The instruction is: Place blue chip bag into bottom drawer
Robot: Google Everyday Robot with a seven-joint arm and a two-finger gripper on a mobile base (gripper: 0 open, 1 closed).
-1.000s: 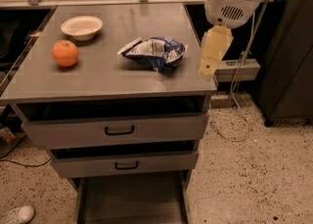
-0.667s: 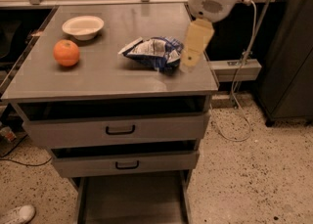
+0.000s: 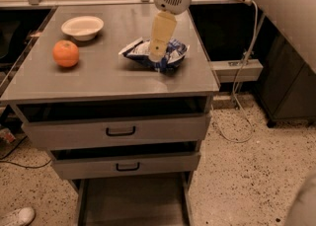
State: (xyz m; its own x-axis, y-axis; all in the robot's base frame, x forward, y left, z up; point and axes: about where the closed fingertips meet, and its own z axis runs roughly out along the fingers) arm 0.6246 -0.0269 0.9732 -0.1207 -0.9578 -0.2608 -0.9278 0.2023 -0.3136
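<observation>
The blue chip bag (image 3: 170,54), dark blue with white patches, lies crumpled on the grey cabinet top (image 3: 108,77), right of centre. My gripper (image 3: 159,55) hangs down from the white arm and its cream-coloured finger hovers well above the cabinet top, in front of the bag in view, covering part of it. The bottom drawer (image 3: 133,203) is pulled out at the foot of the cabinet, a flat grey tray with side rails, directly below and in front of the bag.
An orange fruit (image 3: 65,53) and a white bowl (image 3: 82,26) sit on the left of the top. Two grey drawers with black handles (image 3: 120,131) stand slightly open. A white cable (image 3: 247,72) hangs at the right. A shoe (image 3: 17,216) lies on the speckled floor.
My gripper has moved left from beside the cabinet's right edge to over the chip bag. The camera has not moved. The bag, the orange and the bowl have not moved.
</observation>
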